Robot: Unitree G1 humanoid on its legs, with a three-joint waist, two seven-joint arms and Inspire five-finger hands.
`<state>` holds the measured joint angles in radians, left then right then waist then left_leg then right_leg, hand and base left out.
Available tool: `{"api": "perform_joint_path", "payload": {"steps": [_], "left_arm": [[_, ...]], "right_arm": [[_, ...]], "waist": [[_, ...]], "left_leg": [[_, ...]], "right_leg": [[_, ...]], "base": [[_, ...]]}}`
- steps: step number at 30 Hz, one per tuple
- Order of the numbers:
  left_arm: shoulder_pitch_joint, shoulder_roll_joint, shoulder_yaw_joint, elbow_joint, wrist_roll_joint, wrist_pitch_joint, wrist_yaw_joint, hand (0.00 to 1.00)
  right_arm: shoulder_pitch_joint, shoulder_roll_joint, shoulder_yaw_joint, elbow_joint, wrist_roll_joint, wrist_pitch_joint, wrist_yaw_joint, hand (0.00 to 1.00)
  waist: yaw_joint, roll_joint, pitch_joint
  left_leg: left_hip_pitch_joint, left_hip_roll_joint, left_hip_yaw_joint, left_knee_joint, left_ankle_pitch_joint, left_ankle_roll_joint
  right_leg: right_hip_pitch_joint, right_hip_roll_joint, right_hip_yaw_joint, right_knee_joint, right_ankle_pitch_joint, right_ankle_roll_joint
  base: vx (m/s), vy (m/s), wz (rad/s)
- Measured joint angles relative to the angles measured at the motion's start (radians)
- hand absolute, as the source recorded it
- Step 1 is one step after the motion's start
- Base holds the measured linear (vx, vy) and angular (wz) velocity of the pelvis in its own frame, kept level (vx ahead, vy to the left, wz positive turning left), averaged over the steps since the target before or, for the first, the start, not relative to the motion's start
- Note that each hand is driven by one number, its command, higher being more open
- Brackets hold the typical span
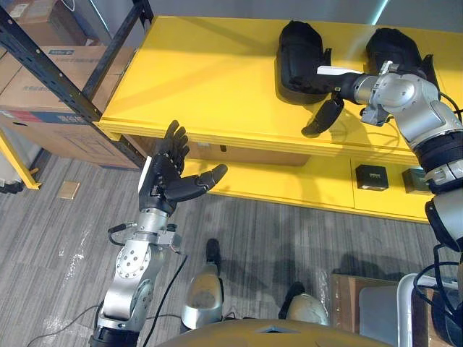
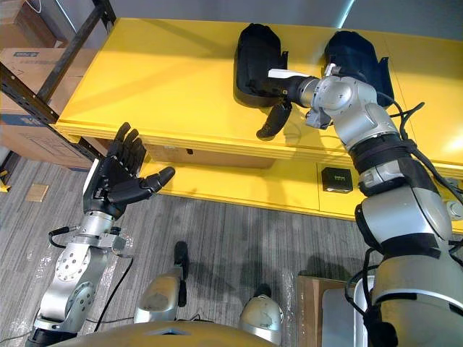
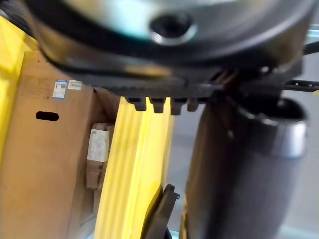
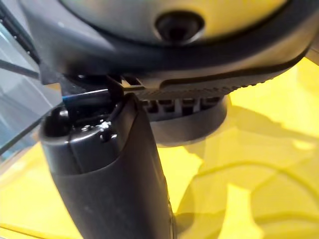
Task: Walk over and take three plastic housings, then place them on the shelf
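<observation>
We are at the placing step: our right hand (image 2: pixel 273 116) lies on one black moulded plastic housing (image 1: pixel 300 50) at one o'clock on the yellow tabletop (image 1: pixel 202 79), with a second housing (image 1: pixel 391 45) beside it. The right hand is open and does not grip it. Our left hand (image 1: pixel 170 181) is spread empty at eight o'clock. Next, we need to draw the right hand away from the housing.

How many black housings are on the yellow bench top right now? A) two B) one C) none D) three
A: the left housing and the right housing lie side by side on the yellow bench top, with the right hand at the left one.
</observation>
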<state>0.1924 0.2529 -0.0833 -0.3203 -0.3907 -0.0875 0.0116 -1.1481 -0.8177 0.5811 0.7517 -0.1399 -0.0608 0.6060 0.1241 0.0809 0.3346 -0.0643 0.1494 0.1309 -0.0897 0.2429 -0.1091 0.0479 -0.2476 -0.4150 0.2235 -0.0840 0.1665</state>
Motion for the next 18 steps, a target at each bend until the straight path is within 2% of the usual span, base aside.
{"api": "perform_joint_path", "payload": {"steps": [4,8,12,18], "left_arm": [[0.0,-0.002,0.0,-0.001,0.0,0.006,-0.001,1.0],[0.0,-0.003,0.001,-0.001,0.001,0.006,-0.001,1.0],[0.0,-0.003,0.001,-0.002,0.001,0.007,-0.002,1.0],[0.003,-0.014,0.0,-0.002,0.002,0.008,-0.006,1.0]], "right_arm": [[0.032,0.001,-0.028,-0.016,0.003,0.006,0.001,1.0],[0.05,0.006,-0.049,-0.03,0.004,0.013,0.001,1.0],[0.098,0.033,-0.061,-0.056,0.004,0.03,0.003,1.0],[0.129,0.057,-0.06,-0.073,0.02,0.029,0.003,1.0]], "waist": [[-0.002,-0.001,-0.002],[-0.004,-0.004,-0.006],[-0.004,-0.017,-0.04],[-0.005,-0.015,-0.06]], "left_leg": [[0.0,0.0,0.0,0.0,-0.005,-0.006],[0.0,-0.001,0.0,0.0,0.001,0.002],[0.002,-0.003,0.0,0.001,0.001,0.001],[0.005,-0.002,-0.001,0.0,0.002,0.001]], "right_leg": [[-0.001,-0.001,0.0,-0.001,0.0,0.0],[0.0,-0.001,-0.001,0.0,0.001,0.001],[0.004,-0.002,-0.002,-0.002,0.001,0.002],[0.009,-0.002,-0.003,-0.01,0.002,0.002]], "base": [[-0.02,-0.006,0.0],[0.0,0.0,0.0],[0.0,0.0,0.0],[0.0,0.0,0.0]]}}
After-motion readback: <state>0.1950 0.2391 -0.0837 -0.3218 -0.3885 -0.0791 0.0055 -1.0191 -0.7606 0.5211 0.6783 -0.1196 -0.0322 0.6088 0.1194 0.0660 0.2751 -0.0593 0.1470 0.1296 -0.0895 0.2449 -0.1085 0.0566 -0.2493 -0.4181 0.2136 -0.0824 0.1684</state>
